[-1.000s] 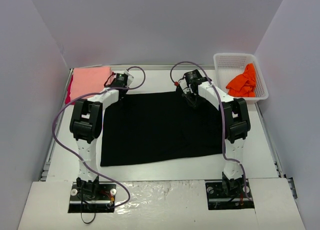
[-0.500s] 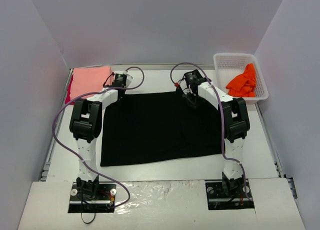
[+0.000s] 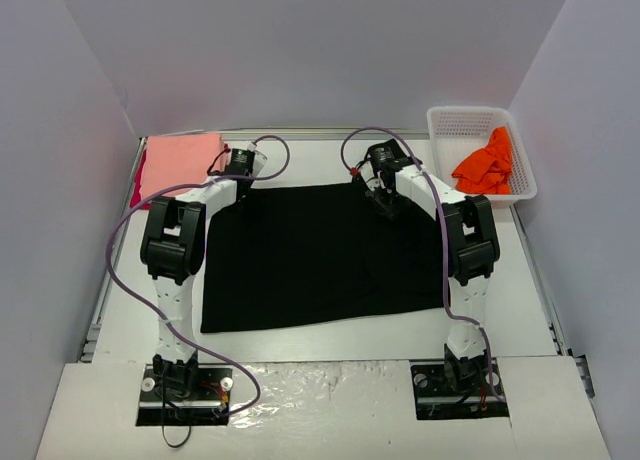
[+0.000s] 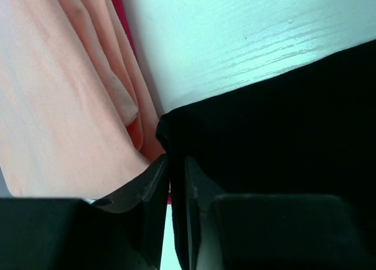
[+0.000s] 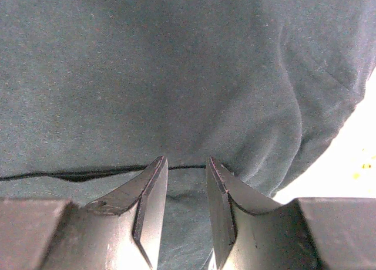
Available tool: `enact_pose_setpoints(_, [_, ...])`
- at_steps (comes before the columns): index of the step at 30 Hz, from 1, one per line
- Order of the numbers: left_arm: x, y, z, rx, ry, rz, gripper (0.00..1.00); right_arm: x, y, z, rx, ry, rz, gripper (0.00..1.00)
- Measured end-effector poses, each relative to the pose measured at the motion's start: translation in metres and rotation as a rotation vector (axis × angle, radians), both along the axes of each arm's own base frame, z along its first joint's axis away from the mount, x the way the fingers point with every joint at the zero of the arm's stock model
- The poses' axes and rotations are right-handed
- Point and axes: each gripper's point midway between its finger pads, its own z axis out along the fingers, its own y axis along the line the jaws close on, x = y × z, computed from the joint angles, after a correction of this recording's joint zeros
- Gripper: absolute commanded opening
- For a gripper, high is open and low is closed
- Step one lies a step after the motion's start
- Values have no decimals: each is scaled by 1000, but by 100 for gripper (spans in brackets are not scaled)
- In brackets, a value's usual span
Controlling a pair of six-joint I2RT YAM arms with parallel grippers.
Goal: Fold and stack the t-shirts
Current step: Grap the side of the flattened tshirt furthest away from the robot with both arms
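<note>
1. The black t-shirt (image 3: 320,260) lies spread flat in the middle of the table (image 3: 330,345), between my two arms. Its long axis runs left to right across my front. It is tipped slightly, so the right end sits a little farther from me than the left, and the near edge shows that slant best. It reads as a plain dark rectangle, and I cannot tell which side is the neck.
2. Both my grippers are down at its far edge, one near each end of the long axis.
3. My left gripper (image 4: 177,167) is at the far-left corner. Its fingers are drawn close, with only a thin slit between them. The corner of the black cloth reaches the tips, but I cannot tell whether it is actually pinched.
4. My right gripper (image 5: 186,176) is toward the far-right end. Its fingers are narrow, parted over the black cloth where a hem line crosses between them. The fabric puckers beside the right finger.
5. The salmon-pink t-shirt (image 3: 180,160) lies folded flat at the table's far-left corner. Its folds sit right against the black corner where my left gripper works.
6. The red t-shirt (image 3: 137,192) lies under the pink one, with only a strip showing along the left side.
7. The orange t-shirt (image 3: 485,165) is crumpled in the white mesh basket (image 3: 470,112) at the far right, well apart from the black one. The basket's long side points away from me.
</note>
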Motion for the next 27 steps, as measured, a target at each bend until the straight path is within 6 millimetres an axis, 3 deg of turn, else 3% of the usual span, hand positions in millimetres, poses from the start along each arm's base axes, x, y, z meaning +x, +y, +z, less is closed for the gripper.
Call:
enact_pose_setpoints(2, [-1, 0, -4, 4, 9, -2, 3, 0, -1, 0, -3, -2, -1, 29])
enact_pose_setpoints(12, [-2, -1, -3, -3, 14, -15, 2, 2, -4, 0, -4, -9, -10, 31])
enact_pose_setpoints(18, [-6, -5, 23, -30, -17, -29, 3, 12, -11, 6, 26, -35, -50, 34])
enact_pose_setpoints(22, [-10, -7, 53, -54, -58, -42, 2, 39, -15, 32, 75, -120, -96, 38])
enact_pose_setpoints(25, [-15, -9, 71, -76, -88, -55, 2, 69, -17, 63, 115, -221, -130, 39])
enact_pose_setpoints(27, [-20, -9, 80, -88, -99, -61, 2, 99, -18, 88, 155, -314, -160, 39])
